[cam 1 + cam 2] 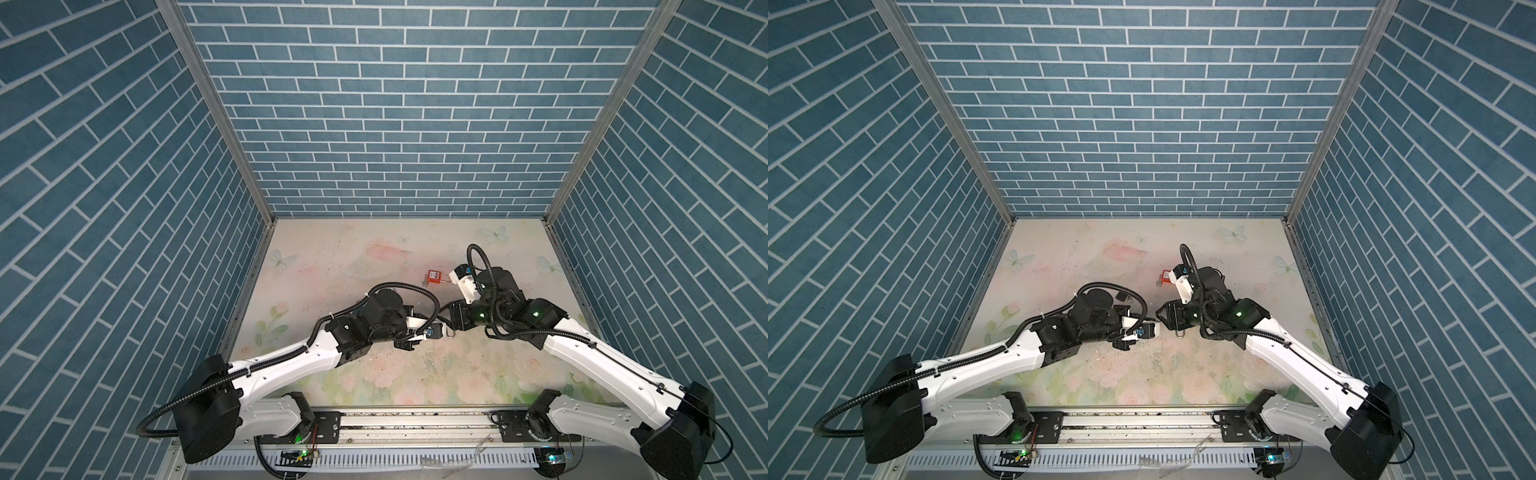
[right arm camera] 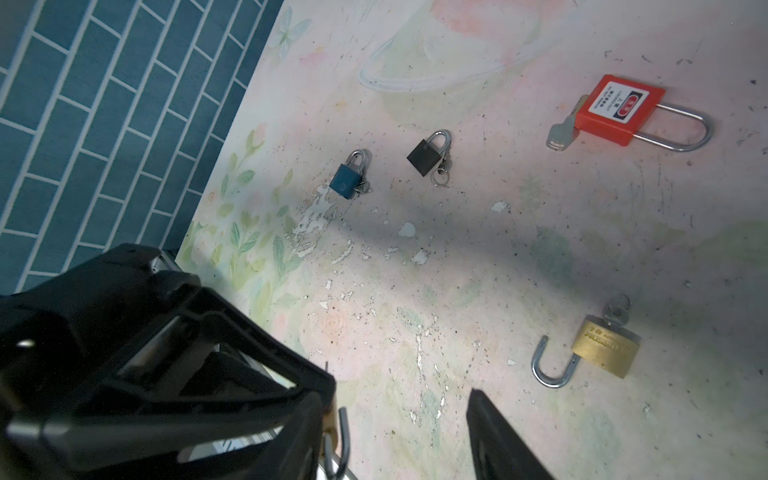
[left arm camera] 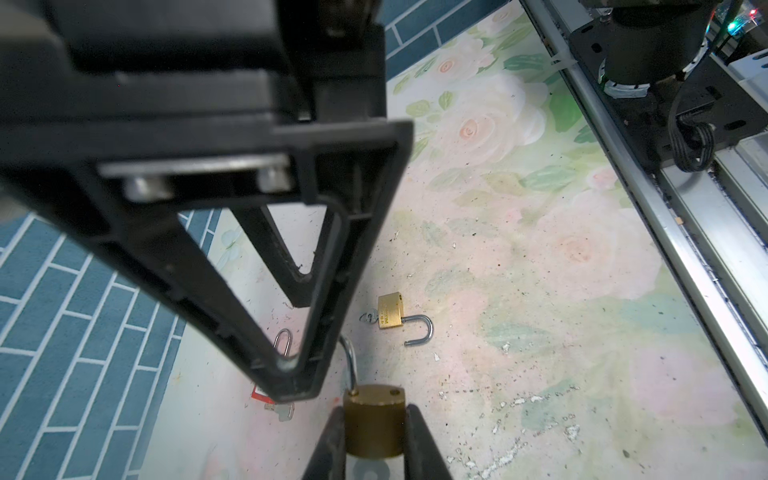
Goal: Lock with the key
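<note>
My left gripper (image 3: pixel 374 415) is shut on the body of a brass padlock (image 3: pixel 374 432) and holds it above the table. Its steel shackle (image 3: pixel 348 361) stands open, with one leg out of the body. My right gripper (image 2: pixel 399 440) is open, and the shackle (image 2: pixel 343 436) sits just inside one of its fingers (image 2: pixel 498 440). In both top views the two grippers (image 1: pixel 441 328) (image 1: pixel 448 321) meet tip to tip at mid-table. The key of the held padlock is not clearly visible. A pale round shape shows under the body.
A small brass padlock (image 2: pixel 604 347) lies on the table (image 1: pixel 374 257) with its shackle open and a key in it. A red padlock (image 2: pixel 615 110) with a key lies further back. A blue padlock (image 2: pixel 345 178) and a black padlock (image 2: pixel 424 156) lie apart. Brick-pattern walls enclose three sides.
</note>
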`<action>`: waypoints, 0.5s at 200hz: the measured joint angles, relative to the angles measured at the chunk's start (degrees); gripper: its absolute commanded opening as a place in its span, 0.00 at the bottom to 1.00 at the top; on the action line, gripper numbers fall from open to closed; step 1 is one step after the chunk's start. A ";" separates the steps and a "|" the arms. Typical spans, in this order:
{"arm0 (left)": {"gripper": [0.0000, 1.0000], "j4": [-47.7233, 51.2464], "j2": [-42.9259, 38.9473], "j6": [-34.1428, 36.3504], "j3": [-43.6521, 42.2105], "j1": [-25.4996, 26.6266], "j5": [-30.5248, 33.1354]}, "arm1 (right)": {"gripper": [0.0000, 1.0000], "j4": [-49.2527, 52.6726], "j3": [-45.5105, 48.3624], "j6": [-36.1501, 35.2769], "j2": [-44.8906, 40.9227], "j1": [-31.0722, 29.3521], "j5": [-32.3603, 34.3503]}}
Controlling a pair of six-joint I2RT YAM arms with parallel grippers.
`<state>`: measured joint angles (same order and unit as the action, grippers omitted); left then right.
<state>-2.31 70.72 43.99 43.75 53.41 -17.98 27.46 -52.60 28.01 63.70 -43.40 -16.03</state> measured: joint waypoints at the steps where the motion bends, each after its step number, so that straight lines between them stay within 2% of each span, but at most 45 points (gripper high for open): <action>1: 0.06 0.00 0.00 0.00 0.00 0.00 0.00 | 0.56 0.02 0.02 0.00 0.02 0.00 0.00; 100: 0.06 0.66 0.00 0.00 0.48 0.24 0.17 | 0.55 -0.39 2.54 0.22 -2.84 0.31 1.44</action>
<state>-1.65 70.72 43.99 44.23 53.65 -17.80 27.07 -50.06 28.23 60.86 -43.09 -14.59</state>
